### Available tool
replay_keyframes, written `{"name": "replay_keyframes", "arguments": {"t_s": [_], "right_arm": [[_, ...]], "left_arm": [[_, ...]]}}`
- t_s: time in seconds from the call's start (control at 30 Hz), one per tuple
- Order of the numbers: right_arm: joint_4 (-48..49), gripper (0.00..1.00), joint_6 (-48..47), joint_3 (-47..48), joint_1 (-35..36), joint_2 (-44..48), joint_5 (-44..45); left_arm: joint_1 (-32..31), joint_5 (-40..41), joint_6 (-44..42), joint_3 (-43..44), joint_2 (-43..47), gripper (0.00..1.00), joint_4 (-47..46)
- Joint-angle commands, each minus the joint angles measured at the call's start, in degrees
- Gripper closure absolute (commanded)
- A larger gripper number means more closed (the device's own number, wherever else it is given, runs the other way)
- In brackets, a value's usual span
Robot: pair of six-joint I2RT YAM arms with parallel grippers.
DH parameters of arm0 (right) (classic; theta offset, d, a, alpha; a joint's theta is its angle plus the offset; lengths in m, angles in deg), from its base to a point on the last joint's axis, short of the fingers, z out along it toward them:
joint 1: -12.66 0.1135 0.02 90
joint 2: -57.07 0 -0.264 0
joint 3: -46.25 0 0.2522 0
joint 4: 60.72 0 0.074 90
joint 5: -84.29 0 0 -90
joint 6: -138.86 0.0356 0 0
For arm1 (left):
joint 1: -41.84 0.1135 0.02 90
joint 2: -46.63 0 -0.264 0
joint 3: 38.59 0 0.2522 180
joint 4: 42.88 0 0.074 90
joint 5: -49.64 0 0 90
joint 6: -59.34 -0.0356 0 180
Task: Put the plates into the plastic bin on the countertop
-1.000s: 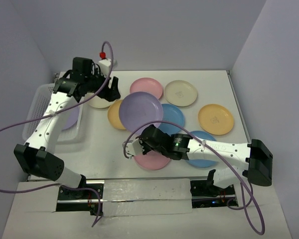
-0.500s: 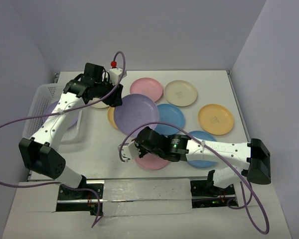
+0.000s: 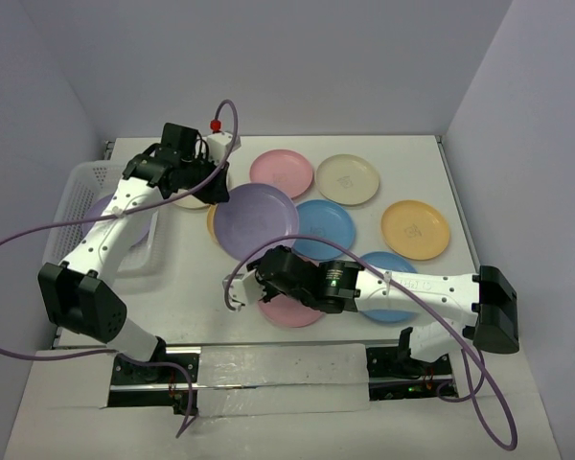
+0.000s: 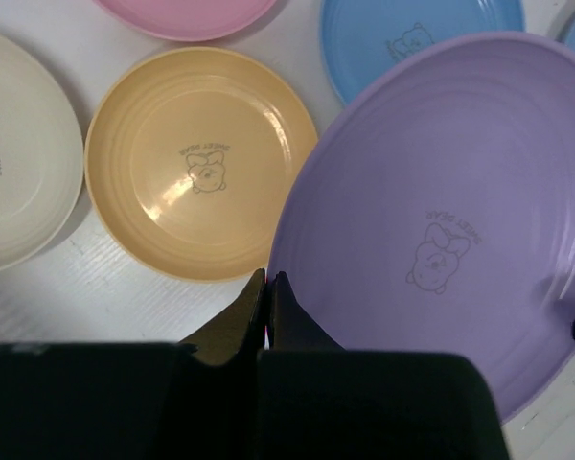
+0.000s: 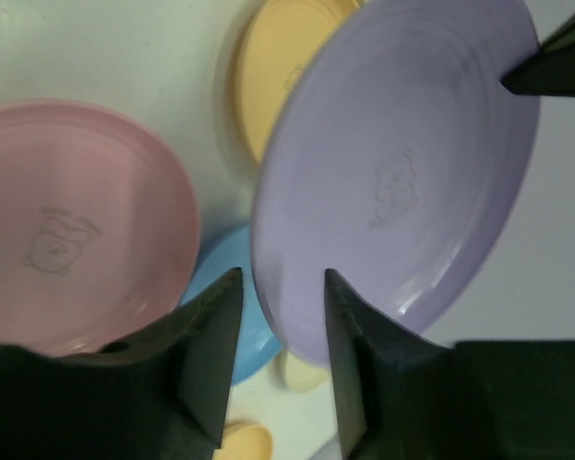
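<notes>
Shifted left, the purple plate hangs rim-clamped in the left pincer, right pincer spread beside it.

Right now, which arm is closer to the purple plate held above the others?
Left. The left arm has its jaws shut on the rim of the purple plate. The right arm has its jaws open just off the plate's near edge, gripping nothing.

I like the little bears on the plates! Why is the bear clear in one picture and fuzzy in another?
Left wrist view: bears on the purple plate and orange plate look sharp, with shiny glare on the orange one. Right wrist view: soft focus, so the bear on the pink plate looks faint. Top view: too far, bears are tiny specks.
</notes>
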Motion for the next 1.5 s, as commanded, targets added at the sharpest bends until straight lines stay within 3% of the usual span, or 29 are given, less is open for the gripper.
{"name": "replay_keyframes", "arguments": {"t_s": [0.0, 0.03, 0.07, 0.1, 0.33, 0.4, 0.67, 0.83, 1.27, 1.33, 1.37, 1.4, 1.47], "right_arm": [[5.2, 0.33, 0.8, 1.4, 0.5, 1.1, 3.6], [5.4, 0.14, 1.1, 1.2, 0.4, 1.1, 3.8], [5.5, 0.04, 1.4, 0.9, 0.3, 1.2, 4.1], [5.6, 0.0, 1.6, 0.9, 0.3, 1.2, 4.2], [6.3, 0.0, 4.1, 0.2, -2.5, 2.7, 4.1], [5.4, 0.0, 6.2, 1.5, -5.5, 3.1, 3.1], [-0.8, 0.0, 20.0, 7.3, -20.9, 2.8, -7.3], [-3.8, 0.0, 26.9, 8.7, -28.2, 2.2, -14.2], [-6.6, 0.0, 38.7, 7.1, -41.7, 2.5, -27.3], [-7.0, 0.0, 39.2, 7.3, -44.1, 2.2, -28.8], [-7.2, 0.0, 39.6, 7.5, -44.7, 1.9, -29.3], [-7.4, 0.0, 39.8, 7.7, -45.2, 1.9, -29.8], [-7.7, 0.0, 41.1, 8.5, -46.4, 0.7, -30.9]], "left_arm": [[4.3, -1.7, 1.3, 0.1, 1.3, 1.0, -2.1], [5.5, -2.8, 1.6, 0.3, 1.6, 1.0, -2.0], [7.2, -3.6, 2.0, 0.4, 2.0, 1.0, -2.1], [8.3, -3.8, 2.1, 0.5, 2.2, 1.0, -2.1], [23.3, -7.0, 2.8, 3.7, 3.7, 1.0, -1.2], [31.3, -5.7, 2.6, 4.2, 4.8, 1.0, -1.7], [49.8, 5.3, -1.1, 3.5, 4.2, 1.0, -4.1], [53.4, 8.6, -2.8, 3.2, 0.5, 1.0, -5.3], [53.2, 11.4, -1.4, 3.9, -12.8, 1.0, -10.2], [53.1, 11.0, -2.0, 3.6, -13.6, 0.87, -9.9], [53.1, 10.3, -2.2, 3.5, -13.7, 0.73, -9.5], [53.1, 10.3, -2.5, 3.3, -13.7, 0.73, -9.4], [52.9, 8.8, -2.9, 2.1, -12.2, 0.47, -9.8]]}}
